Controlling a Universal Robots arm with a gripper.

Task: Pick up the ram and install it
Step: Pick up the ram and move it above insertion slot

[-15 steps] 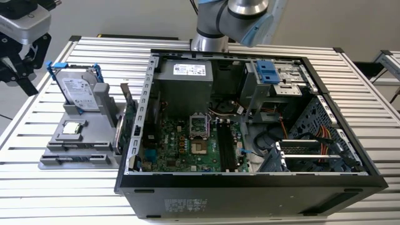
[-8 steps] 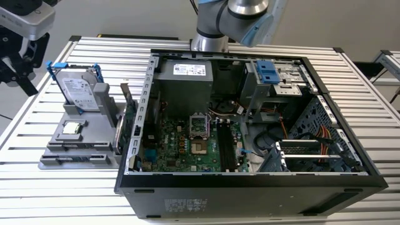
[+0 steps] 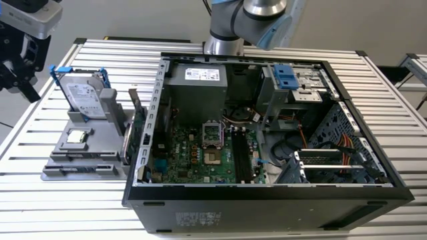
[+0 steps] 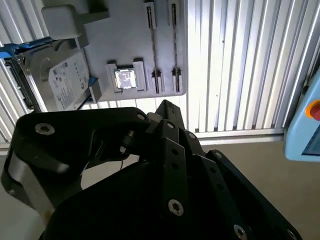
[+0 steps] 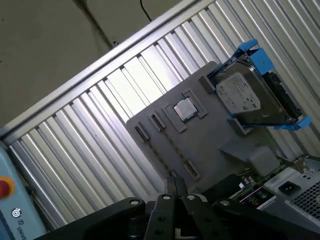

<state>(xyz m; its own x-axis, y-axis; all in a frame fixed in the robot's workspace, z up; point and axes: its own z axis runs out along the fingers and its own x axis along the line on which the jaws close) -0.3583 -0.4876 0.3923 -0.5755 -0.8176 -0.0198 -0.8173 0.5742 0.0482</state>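
Hand [image 5: 175,184] closed, gripping nothing, high above counter [image 5: 100,125], probably for overview. Gray holder [image 5: 210,145] below hand spaces parts for grasping. Ram: cannot tell whether in holder slots or case [image 3: 267,202] beside.

Setting: robotics lab or assembly test cell. Evidence: slatted aluminium worktop [image 3: 60,210]; industrial robot arm [image 3: 253,15]; opened desktop computer case [image 3: 267,205], motherboard [image 3: 200,155] exposed; grey parts fixture [image 3: 53,170] holding a hard drive [image 3: 85,100]; light-blue control pendant [image 5: 12,210] with red stop button [image 5: 4,186].
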